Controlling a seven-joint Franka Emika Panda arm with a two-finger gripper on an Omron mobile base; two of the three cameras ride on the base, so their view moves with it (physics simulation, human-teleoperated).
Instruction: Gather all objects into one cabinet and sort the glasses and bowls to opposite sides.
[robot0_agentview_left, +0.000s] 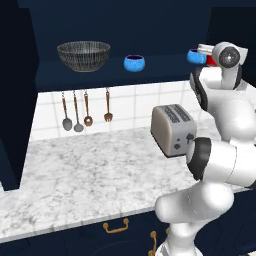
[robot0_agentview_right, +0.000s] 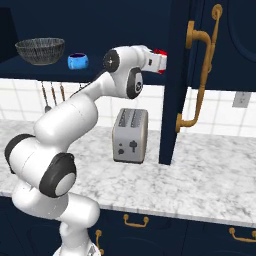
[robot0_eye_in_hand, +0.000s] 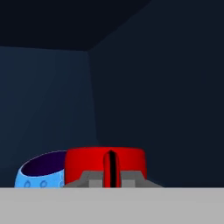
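Already the grey bowl (robot0_agentview_left: 83, 55) sits at the shelf's left and 2 blue cups (robot0_agentview_left: 134, 63) further right; the end effector (robot0_eye_in_hand: 110, 175), clamped on the red mug (robot0_eye_in_hand: 105, 165), must only place it.

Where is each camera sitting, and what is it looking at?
Left base view: behind the arm's left, facing the cabinet shelf with grey striped bowl; arm at right.
Right base view: behind its right, facing the toaster; arm at left.
Hand view: on the hand, facing the red mug the gripper pinches.
Both base views share bowl and toaster.
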